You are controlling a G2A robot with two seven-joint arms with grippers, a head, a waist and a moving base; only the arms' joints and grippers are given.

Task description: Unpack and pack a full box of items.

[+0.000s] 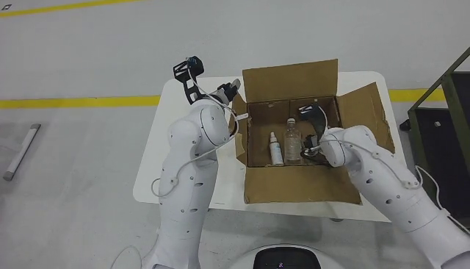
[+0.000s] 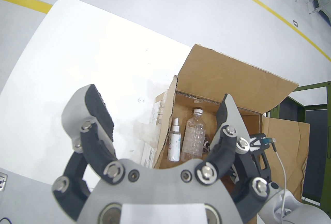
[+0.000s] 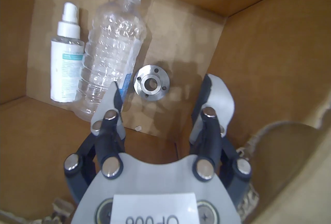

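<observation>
So: box (image 1: 290, 74), white tbl (image 2: 77, 54), floor (image 1: 110, 41), maybe rack (image 1: 444, 148)

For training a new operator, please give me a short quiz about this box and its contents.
1. True or false: the clear plastic bottle with a white cap stands upright in the brown cardboard box.
2. The right tool is: A) shut on the bottle; B) open, inside the box; C) open, outside the box.
3. What lies beside the bottle, opposite the white spray bottle?
Key: 1 false, it lies flat; 2 B; 3 the round metal flange.
</observation>
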